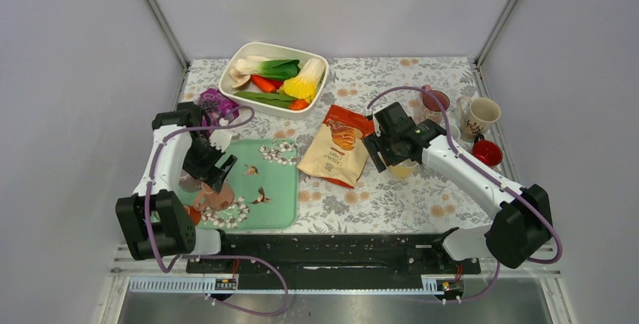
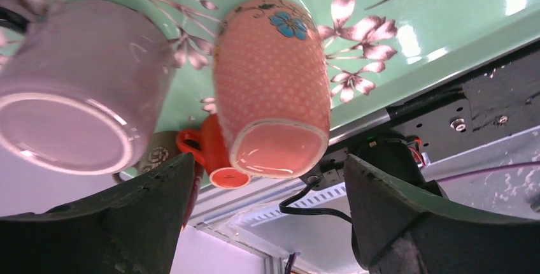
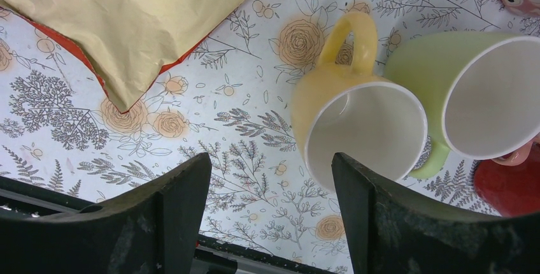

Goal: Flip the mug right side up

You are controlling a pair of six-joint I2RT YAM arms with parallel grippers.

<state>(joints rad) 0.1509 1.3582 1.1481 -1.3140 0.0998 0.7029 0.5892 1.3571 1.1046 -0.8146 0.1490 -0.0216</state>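
Top view, risk: the left end effector hangs low over the green tray, right over the pink mug. Any sideways drift would likely knock the mug over again or shunt it into its neighbours.
Top view, left end effector: released, fingers spread, nothing gripped.
Top view, right end effector: spread above the bench beside a snack bag, and empty.

Left wrist view, task mug: the pink mug stands on end on the tray, between the fingers. I cannot tell for sure whether its near end is the mouth or the base.
Left wrist view, risk: a lavender mug and a small orange mug crowd one side. A finger that catches either on the way up could tip the pink one.
Left wrist view, left end effector: wide open and clear of the mug on both sides, with the narrower gap on the side away from the orange mug.

Right wrist view, risk: a yellow mug and a green mug stand upright, touching. A clumsy descent could tip them.
Right wrist view, right end effector: open, holding and touching nothing.
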